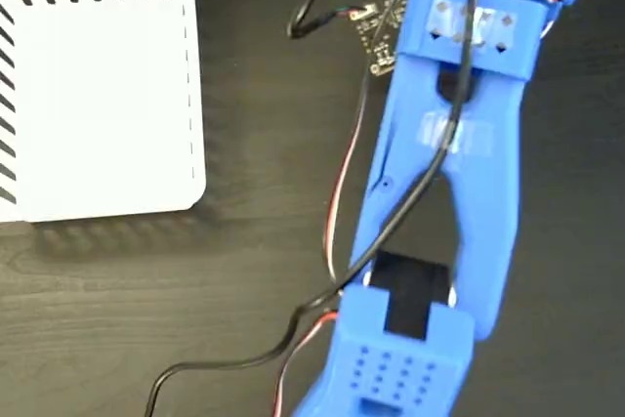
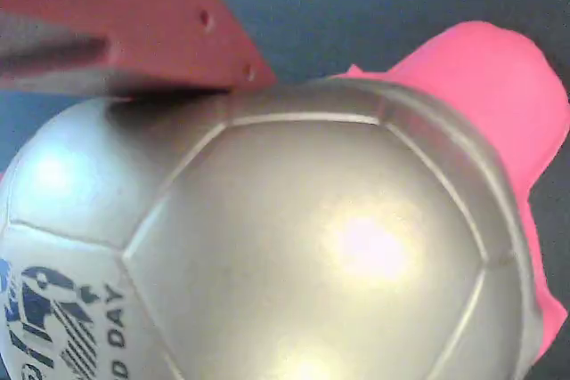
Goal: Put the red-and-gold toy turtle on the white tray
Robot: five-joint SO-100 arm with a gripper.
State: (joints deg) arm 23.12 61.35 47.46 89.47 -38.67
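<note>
- The white tray (image 1: 98,85) is the biggest thing in the fixed view, lying well apart from the pincer, off to the picture's left, with black stripes along two edges and nothing on it
- The blue arm (image 1: 444,192) reaches up the right side of that view, a black cable (image 1: 391,231) draped along it, and it hides its own tip, so the pincer cannot be seen there
- The red-and-gold toy turtle (image 2: 294,246) sits directly under the pincer: the wrist view is nearly filled by its shiny domed shell, with a pink limb or head sticking out at upper right; in the fixed view only a scrap of red shows by the arm's far end
- One red finger (image 2: 116,24) lies against the shell's upper left edge; the other finger is out of view, so whether the pincer is apart or clamped on the turtle I cannot tell
- The step looks like the grasp, or just after it; the dome is smooth and likely slippery, so the fingers should bite low on the shell's sides, squarely, before any lift
- Then raise it clear of the dark table (image 1: 244,271) and carry it toward the tray's middle, not its striped rim
</note>
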